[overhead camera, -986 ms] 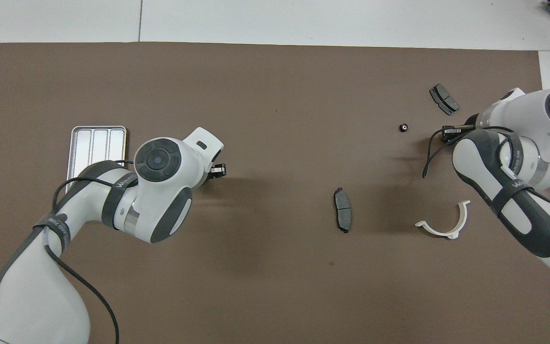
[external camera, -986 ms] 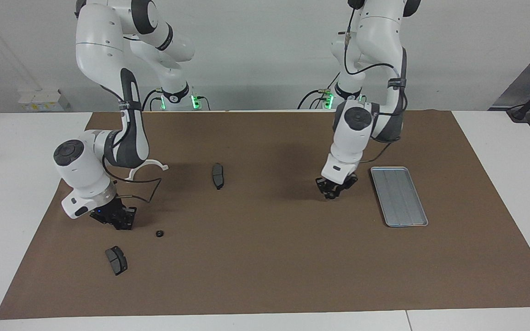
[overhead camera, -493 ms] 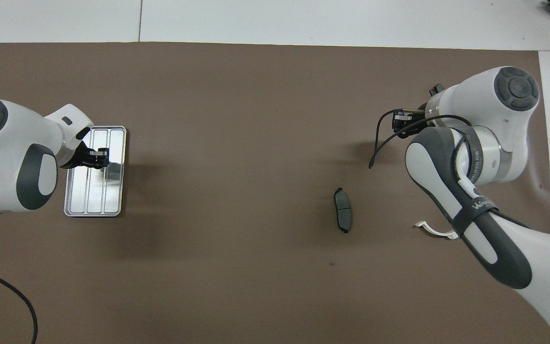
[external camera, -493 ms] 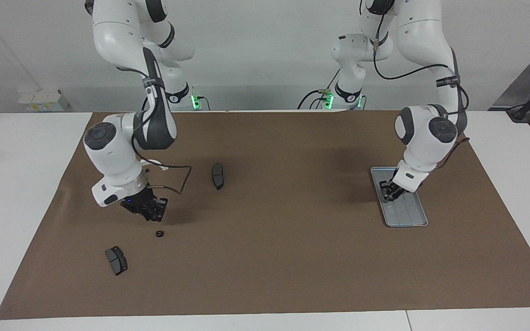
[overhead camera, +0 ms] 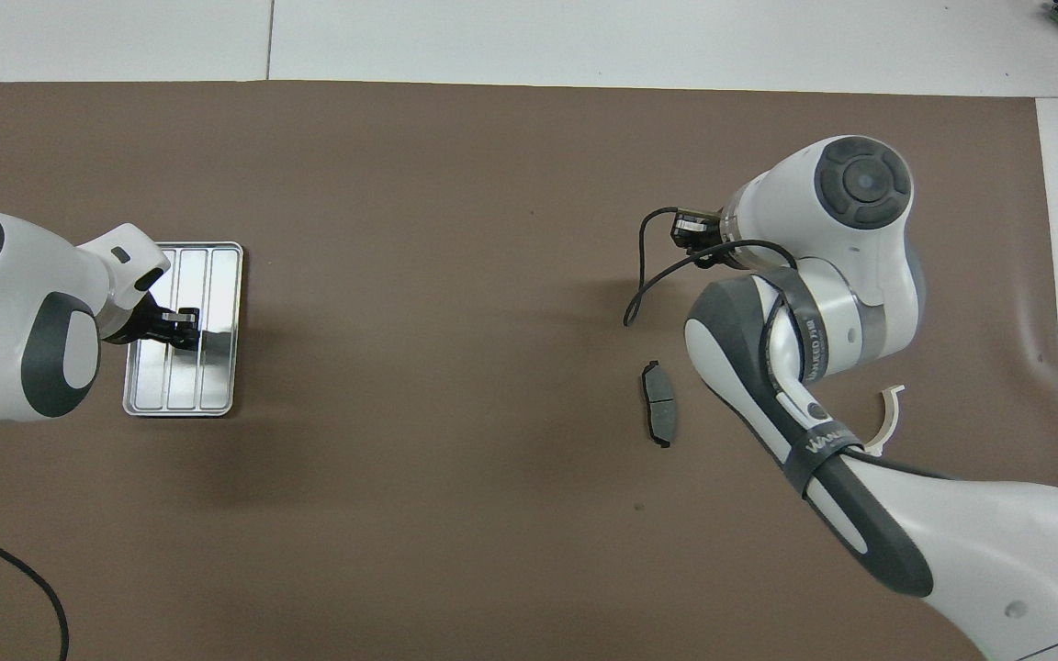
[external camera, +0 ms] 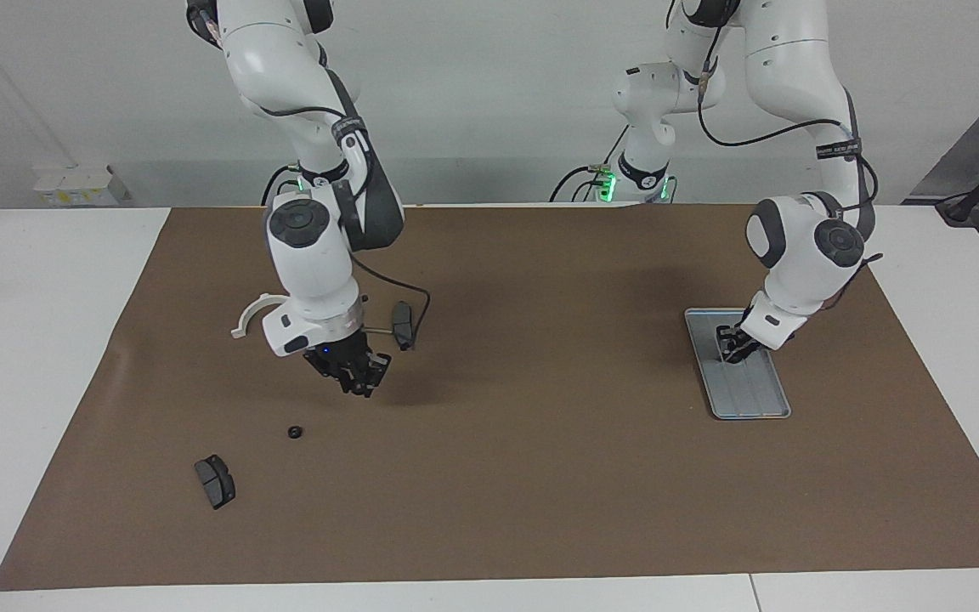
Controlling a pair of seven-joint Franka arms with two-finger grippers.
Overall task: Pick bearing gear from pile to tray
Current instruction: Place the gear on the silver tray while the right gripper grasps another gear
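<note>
Right gripper point(external camera: 360, 384) has swung in from the right arm's end of the worktop point(external camera: 39, 357) and now hangs over bare brown mat point(external camera: 540, 484), just beside the middle brake pad point(external camera: 403, 323); whether its jaws are apart or together I cannot tell, nor whether they carry anything. The white half-ring point(external camera: 250, 311), covered by the arm half a second ago, shows again beside the wrist. The small black round piece point(external camera: 294, 432) lies where it lay, on the mat toward the right arm's end and farther from the robots than the half-ring; the second brake pad point(external camera: 214, 481) sits farther out again, toward that corner of the mat, also unmoved.

Left gripper point(external camera: 729, 348) is still low over the tray point(external camera: 757, 395), shifted only slightly; its jaws I cannot make out either, and no part can be made out in the tray. The tray lies at the left arm's end, well inside the mat's edge; a wide stretch of mat runs between it and the middle brake pad, and another along the edge farthest from the robots.
</note>
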